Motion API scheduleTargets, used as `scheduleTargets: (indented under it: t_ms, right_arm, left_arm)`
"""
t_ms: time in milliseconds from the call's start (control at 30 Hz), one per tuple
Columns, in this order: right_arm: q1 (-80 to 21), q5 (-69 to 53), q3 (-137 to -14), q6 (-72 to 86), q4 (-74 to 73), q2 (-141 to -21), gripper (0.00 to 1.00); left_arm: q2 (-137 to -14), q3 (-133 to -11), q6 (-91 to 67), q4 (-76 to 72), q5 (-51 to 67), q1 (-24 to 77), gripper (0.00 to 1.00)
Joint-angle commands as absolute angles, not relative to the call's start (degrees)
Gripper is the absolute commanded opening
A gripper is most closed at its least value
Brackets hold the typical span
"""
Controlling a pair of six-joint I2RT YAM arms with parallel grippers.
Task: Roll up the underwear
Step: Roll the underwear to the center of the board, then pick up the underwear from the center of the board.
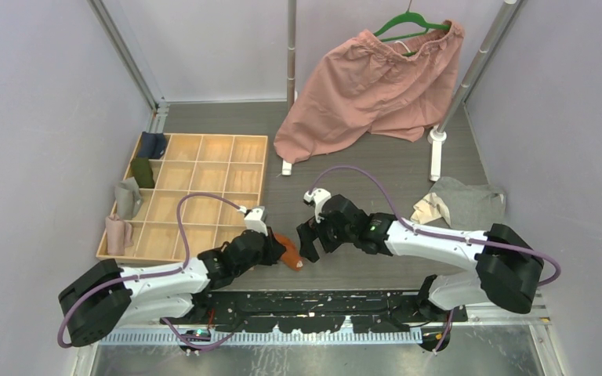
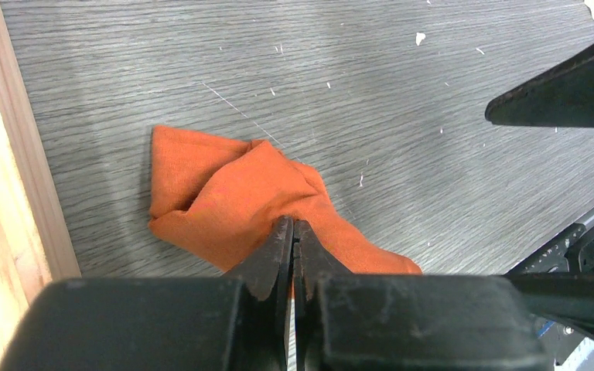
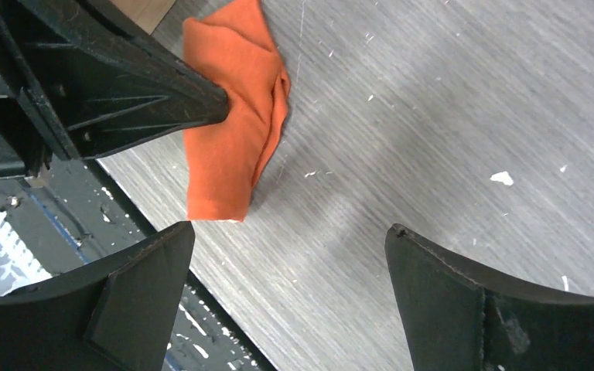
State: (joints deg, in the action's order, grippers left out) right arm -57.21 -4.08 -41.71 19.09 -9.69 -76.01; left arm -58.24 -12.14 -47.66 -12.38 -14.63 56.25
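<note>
The rust-orange underwear [image 1: 289, 253] lies folded into a narrow bundle on the grey table, near the front edge between the two arms. My left gripper [image 1: 279, 245] is shut, and its tips [image 2: 293, 224] pinch a fold of the orange cloth [image 2: 224, 193], with creases running to them. My right gripper [image 1: 310, 241] hangs just right of the bundle, wide open with only bare table between its fingers [image 3: 290, 229]. In the right wrist view the orange underwear [image 3: 232, 147] sits beyond its left finger. The grey underwear [image 1: 464, 202], with cream trim, lies crumpled at the right.
A wooden compartment tray [image 1: 204, 136] stands at the left with several rolled garments along its left side. Big pink shorts [image 1: 368, 86] hang from a green hanger [image 1: 411, 23] on a rack at the back. Rack posts [image 1: 291, 78] rise behind. The black base rail [image 1: 321, 301] runs along the front.
</note>
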Motion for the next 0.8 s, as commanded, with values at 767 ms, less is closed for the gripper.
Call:
scheduleTargets:
  t_ms: [767]
  right_arm:
    - [-55.12, -21.56, -52.98, 8.61, -0.19, -99.69, 0.80]
  left_arm:
    - [-63.09, -13.36, -46.50, -10.62, -15.39, 56.34, 0.01]
